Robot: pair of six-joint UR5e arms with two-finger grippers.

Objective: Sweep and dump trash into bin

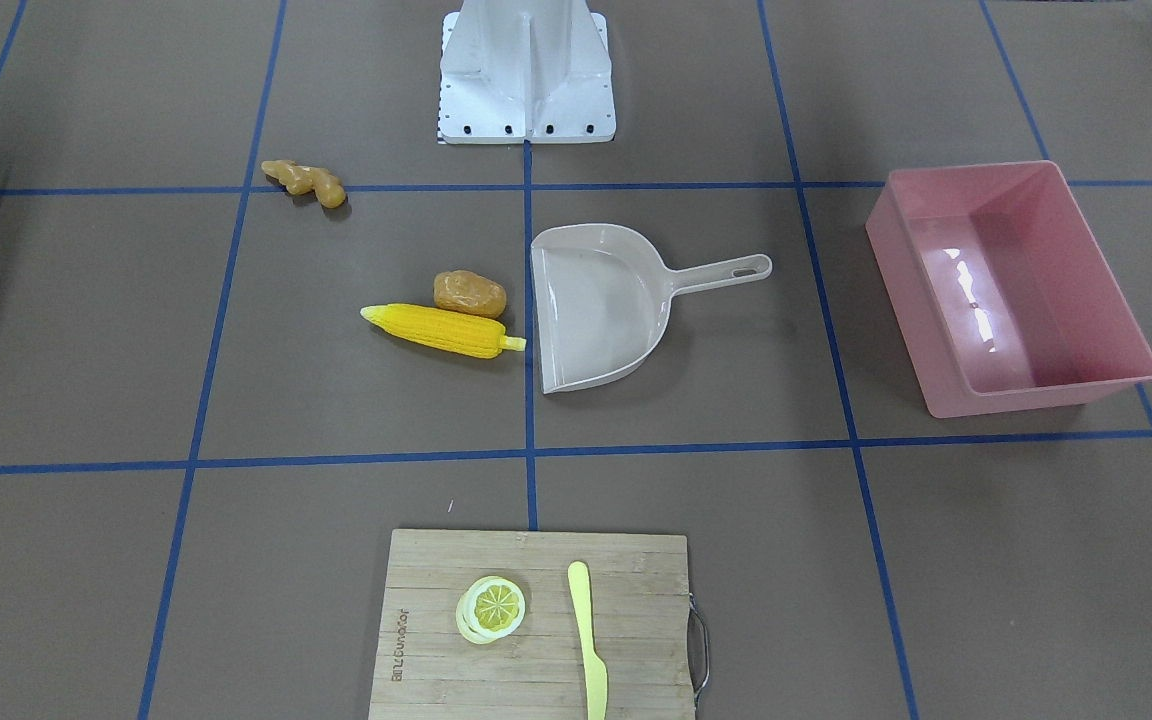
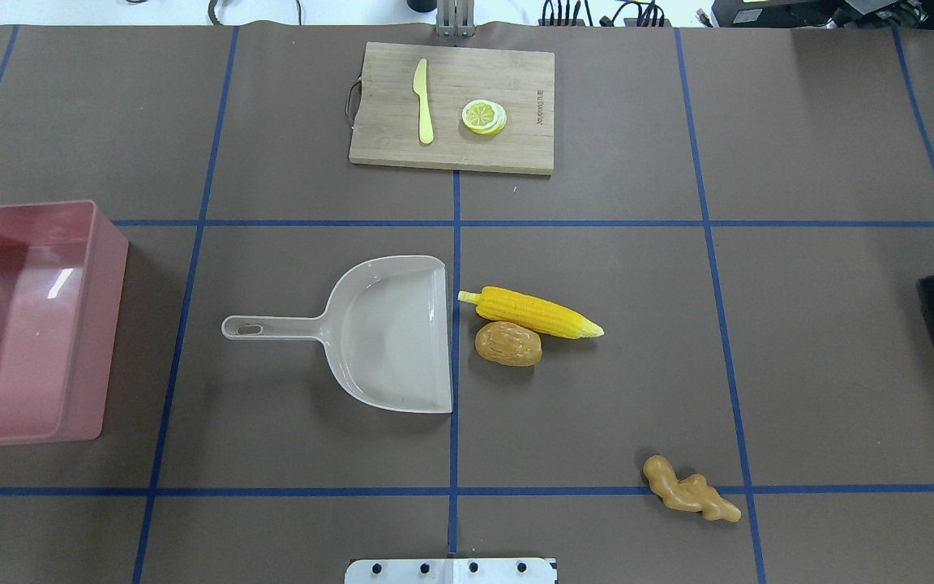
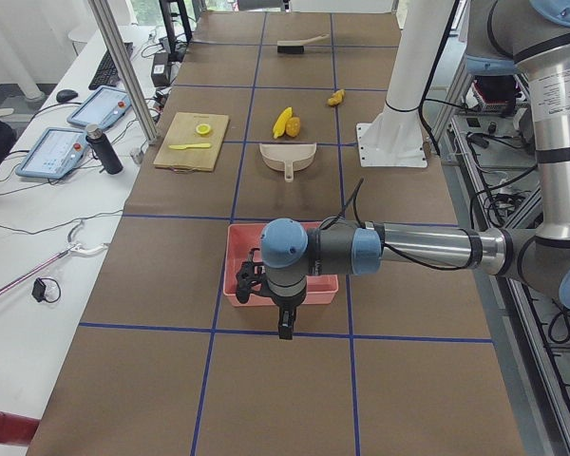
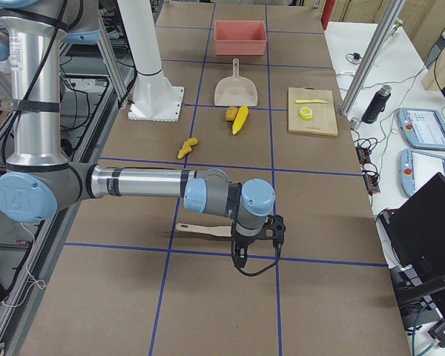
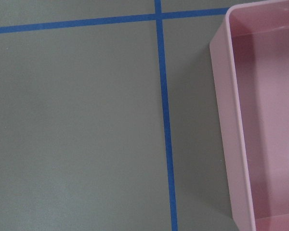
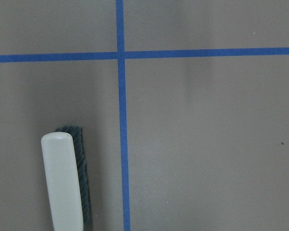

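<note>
In the overhead view the trash sits right of centre on the brown desk (image 2: 597, 405). A ribbed yellow toy corn cob (image 2: 533, 313) with a pale tip touches a rounded glossy brown toy potato (image 2: 507, 343), both just beside the open mouth of the beige plastic handled dustpan (image 2: 390, 332), while a knobbly tan toy ginger root (image 2: 690, 489) lies well apart at lower right on a blue tape line. The glossy pink rectangular plastic bin (image 2: 21, 324), tall-walled and rimmed, stands at that frame's left edge. The left gripper (image 3: 284, 325) hangs by the bin's near end and the right gripper (image 4: 239, 259) hangs by a beige-backed, dark-bristled brush (image 4: 204, 230), each holding nothing but shown only from the side, so I cannot tell how far either is open.
</note>
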